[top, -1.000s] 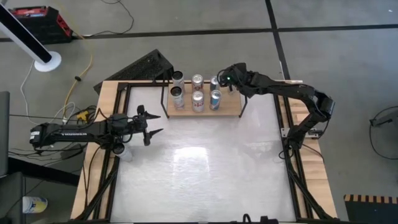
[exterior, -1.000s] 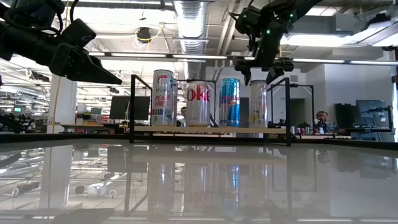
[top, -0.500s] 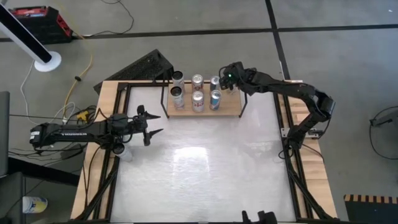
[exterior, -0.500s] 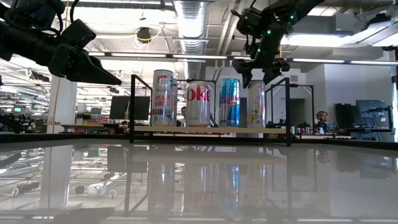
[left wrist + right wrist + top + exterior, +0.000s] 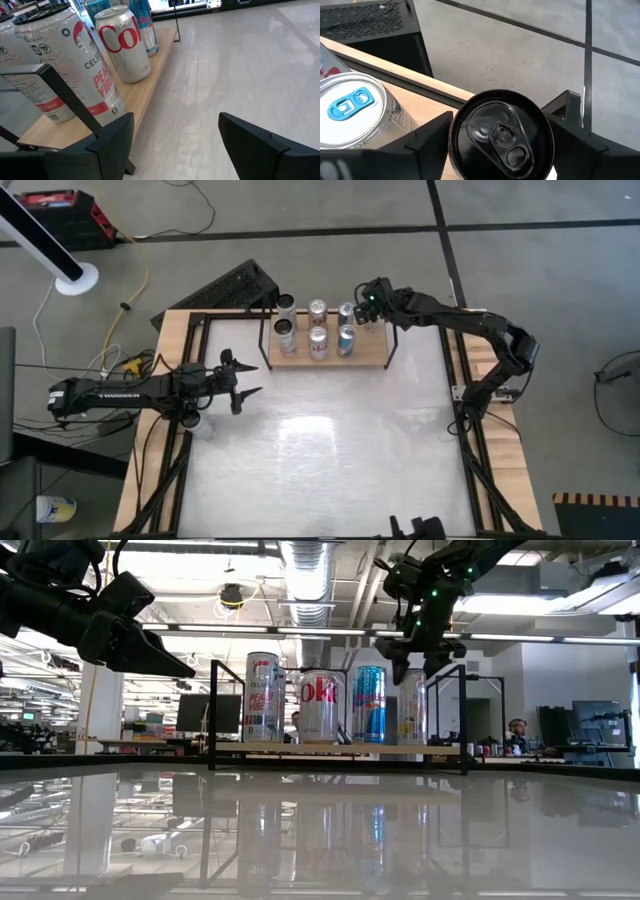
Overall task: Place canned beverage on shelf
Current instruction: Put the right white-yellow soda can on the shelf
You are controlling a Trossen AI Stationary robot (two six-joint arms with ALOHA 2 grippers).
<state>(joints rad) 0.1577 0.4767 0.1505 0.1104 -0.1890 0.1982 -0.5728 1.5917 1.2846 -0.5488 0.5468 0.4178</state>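
Observation:
The shelf [image 5: 372,352] is a light-wood board in a black wire frame at the table's far middle, and several cans stand upright on it. My right gripper [image 5: 366,308] is open over the shelf's far right corner. Its fingers stand on either side of the top of a black-lidded can [image 5: 501,134], just above its rim in the low view [image 5: 420,658]. That can [image 5: 413,710] stands on its base on the board. My left gripper [image 5: 242,385] is open and empty over the table's left part, facing the shelf [image 5: 145,92].
A Coke can [image 5: 122,45] and a Celsius can [image 5: 75,65] stand at the shelf's near side, a blue-tabbed can [image 5: 351,107] beside the black-lidded one. A black mesh rack [image 5: 235,285] lies beyond the table's far left corner. The white tabletop [image 5: 330,450] stretches in front of the shelf.
My right gripper has barely moved and is still at the black-lidded can's top. The can stays upright on the shelf.

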